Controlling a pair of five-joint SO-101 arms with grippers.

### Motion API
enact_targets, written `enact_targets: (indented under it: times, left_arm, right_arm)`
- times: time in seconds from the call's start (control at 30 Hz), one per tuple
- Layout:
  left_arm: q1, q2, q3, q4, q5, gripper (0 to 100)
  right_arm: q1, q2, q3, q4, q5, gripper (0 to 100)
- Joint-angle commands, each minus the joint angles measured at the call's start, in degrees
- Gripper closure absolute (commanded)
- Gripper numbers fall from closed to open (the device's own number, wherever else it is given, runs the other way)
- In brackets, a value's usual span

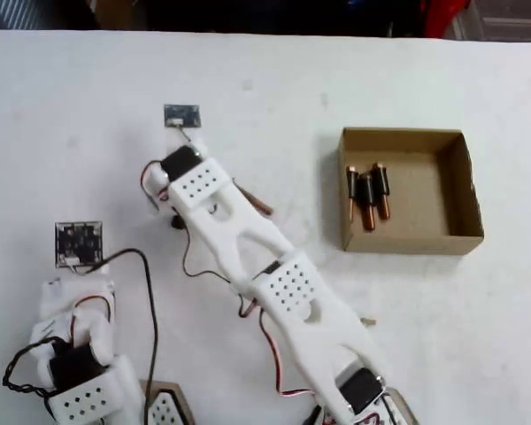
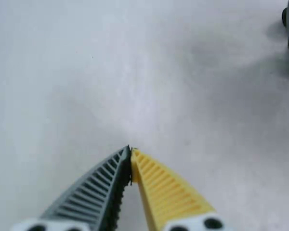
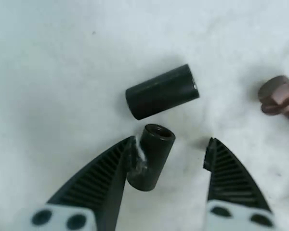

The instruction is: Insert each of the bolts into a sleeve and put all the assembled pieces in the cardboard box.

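A white table (image 1: 425,80) lies in front of you, seen from above. Your right arm (image 1: 274,266) stretches slantwise from the near edge toward the table's middle. Your left arm (image 1: 80,354) sits folded at the near left corner.

A cardboard box (image 1: 470,195), open on top, stands on the right side of the table, well apart from both arms. Three assembled pieces (image 1: 367,190) lie side by side in it near its left wall. Their long axes run from far to near, and their copper ends point toward the arms' side.

Your right pincer (image 3: 172,141) is spread wide, just above the table. A black sleeve (image 3: 151,156) stands on end between the fingers, slightly tilted, its open bore facing up. It touches the inner face of one finger; the other finger is clear of it, so nothing is pinched.

A second sleeve (image 3: 162,91) lies on its side just past the fingertips. Its long axis runs crosswise to the fingers, close to the standing one but apart from it. A copper bolt (image 3: 278,95) with a flanged hex head lies off to one side, outside the fingers.

Your left pincer (image 2: 130,150), one finger grey and one yellow, is pressed together at the tips over bare table.
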Motion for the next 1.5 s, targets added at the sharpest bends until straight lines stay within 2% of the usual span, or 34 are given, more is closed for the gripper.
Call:
enact_targets:
  times: [0.0,0.1,0.5,0.7,1.0,1.1,1.33,1.47]
  left_arm:
    - [-0.13,-0.57,-0.09,-1.58,0.70,98]
    - [-0.13,-0.57,-0.09,-1.58,0.70,98]
    - [-0.13,-0.57,-0.09,-1.58,0.70,98]
    - [-0.13,-0.57,-0.09,-1.58,0.70,98]
    - [-0.13,-0.57,-0.09,-1.58,0.70,98]
    - [-0.13,-0.57,-0.09,-1.58,0.70,98]
    - [-0.13,-0.57,-0.09,-1.58,0.70,98]
    - [-0.04,-0.57,-0.09,-1.49,0.70,98]
  right_arm:
    - [0.04,-0.57,-2.46,-1.10,-2.81,78.7]
    - [0.04,-0.22,-2.37,-0.84,-5.98,78.7]
    - [-0.04,0.04,-2.37,0.92,-6.42,78.8]
    - [-0.04,-0.22,-2.37,1.19,-6.33,92.2]
    - [0.04,-0.31,-2.37,2.24,-5.54,90.4]
    - [-0.04,-0.84,-3.16,4.88,-0.79,90.4]
    - [0.04,-2.68,-9.32,13.32,19.16,90.4]
    - [1.27,-4.53,-9.76,13.58,24.53,90.4]
